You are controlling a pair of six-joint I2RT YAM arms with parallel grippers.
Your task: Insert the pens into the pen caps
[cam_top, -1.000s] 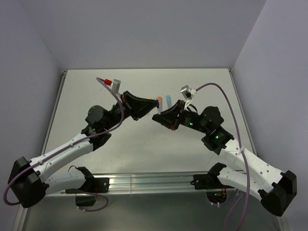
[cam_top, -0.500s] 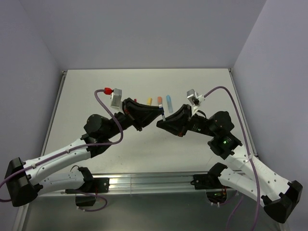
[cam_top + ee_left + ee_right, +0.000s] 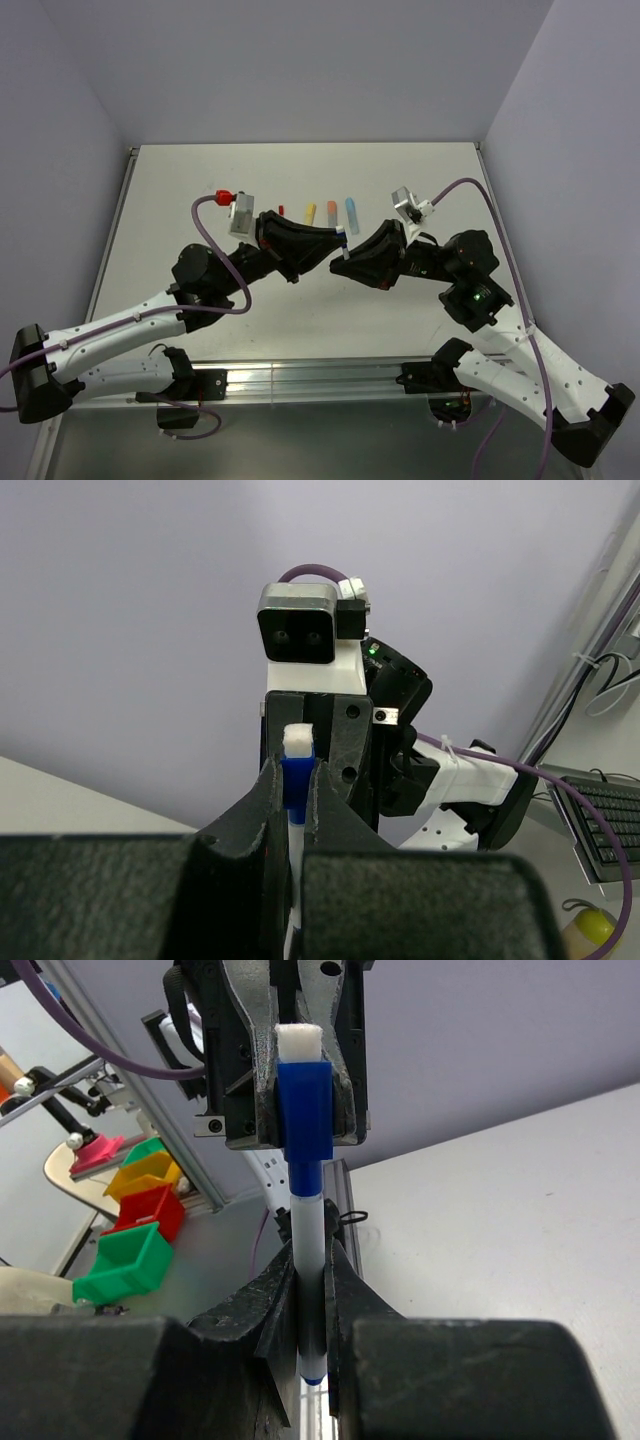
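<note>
1. Both arms have drawn back toward the near edge since a second ago, and their meeting point has shifted slightly right. This uncovers a row of four pens at the back of the desk [image 3: 200,200].
2. The left pincer [image 3: 294,780] is pressed together on the dark-blue cap [image 3: 305,1105], held in the air over the middle of the desk.
3. The right pincer [image 3: 309,1280] pinches the thin white pen [image 3: 308,1250] by its barrel, end-on to the left one, so pen and cap lie on one line.
4. In the right wrist view the cap sits over the pen's far end with no gap showing between them. I judge this insertion made or nearly so; whether it is pushed fully home cannot be told.
5. On the desk lie the red pen [image 3: 281,210], the yellow marker [image 3: 310,212], the orange marker [image 3: 332,210] and the light-blue marker [image 3: 352,210], side by side and apart.
6. Each reads as a single piece and no loose cap shows near them, so they are probably capped already, though they are too small to be sure.
7. By that reckoning this is the last pair. What likely remains is to seat the cap firmly, let go with one pincer and lay the pen down.
</note>
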